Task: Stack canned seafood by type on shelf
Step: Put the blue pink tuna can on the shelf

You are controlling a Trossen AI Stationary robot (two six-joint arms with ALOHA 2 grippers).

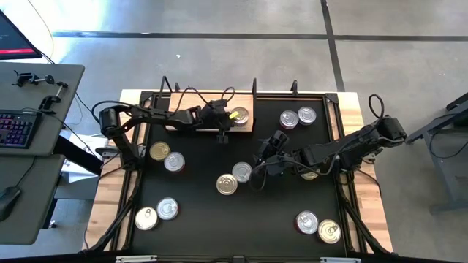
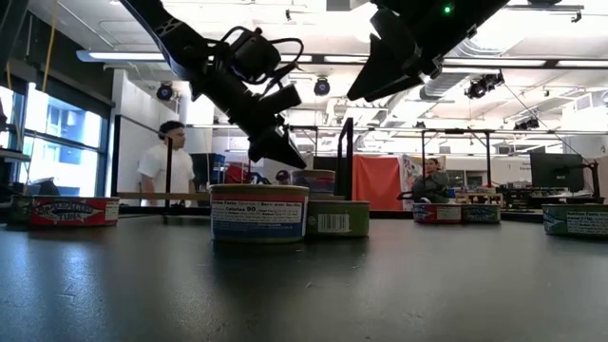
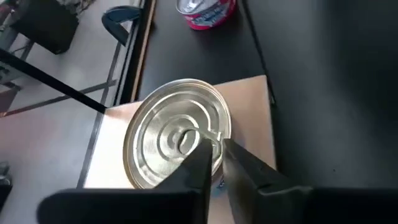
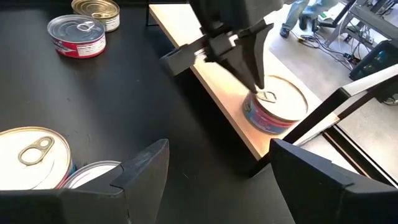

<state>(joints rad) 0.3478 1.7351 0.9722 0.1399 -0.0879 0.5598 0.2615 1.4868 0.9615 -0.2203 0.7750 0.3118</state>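
Light wood shelf [image 1: 248, 123] at far edge of black mat [image 1: 197, 212], carrying one tin [image 3: 177, 140], silver lid up, pull tab [image 3: 186, 138] near centre. Left gripper [image 3: 216, 163] directly above that tin, fingers slightly apart, tips at the pull tab, nothing clamped between them. Tin directly below the tool; flat and round, so no long axis to align. Right gripper [image 4: 217, 171] over mat centre, fingers spread wide, empty, near two loose tins [image 1: 234, 178]. Judgement: for those two tins, right arm nearer; shelf away toward far edge.
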